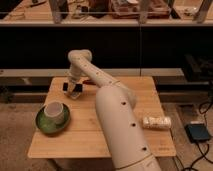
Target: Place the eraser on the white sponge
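Dim workroom, dark shelving behind; wooden table (pixel 100 137) in front. Gripper (pixel 73 89) low at far-left corner, beyond green plate (pixel 41 124) bearing white cup (pixel 54 111). Dark object at fingertips, probably eraser (pixel 66 87); clamped or loose, cannot tell. White sponge not identifiable. Arm (pixel 115 115) stretched forward, wrist bent down.

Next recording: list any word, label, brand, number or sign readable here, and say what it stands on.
None can be read.
The white arm carries only dark dots, no lettering.
The packet near the table's right edge is too blurred to tell if it bears print.
The items on the shelf behind are likewise too blurred.
The gripper, at the table's far left, shows no markings.
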`<move>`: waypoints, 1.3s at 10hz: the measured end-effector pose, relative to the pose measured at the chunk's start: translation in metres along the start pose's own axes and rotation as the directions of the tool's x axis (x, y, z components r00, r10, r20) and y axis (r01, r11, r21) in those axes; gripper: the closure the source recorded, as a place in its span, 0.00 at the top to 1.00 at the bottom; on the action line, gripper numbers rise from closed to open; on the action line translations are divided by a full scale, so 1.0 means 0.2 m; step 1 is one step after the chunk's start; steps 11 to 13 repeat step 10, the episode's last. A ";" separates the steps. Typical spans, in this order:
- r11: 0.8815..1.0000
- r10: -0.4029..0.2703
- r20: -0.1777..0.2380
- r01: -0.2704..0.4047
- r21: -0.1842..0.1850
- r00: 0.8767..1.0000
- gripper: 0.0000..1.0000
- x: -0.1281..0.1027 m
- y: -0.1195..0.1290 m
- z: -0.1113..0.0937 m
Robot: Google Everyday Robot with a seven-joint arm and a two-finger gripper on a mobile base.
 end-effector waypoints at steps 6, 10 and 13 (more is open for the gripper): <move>0.999 -0.015 -0.019 0.016 0.030 1.000 0.80 0.03 -0.02 0.01; 1.000 0.002 -0.028 -0.002 0.012 1.000 0.80 0.01 -0.04 -0.05; 1.000 0.002 -0.028 -0.002 0.012 1.000 0.80 0.01 -0.04 -0.05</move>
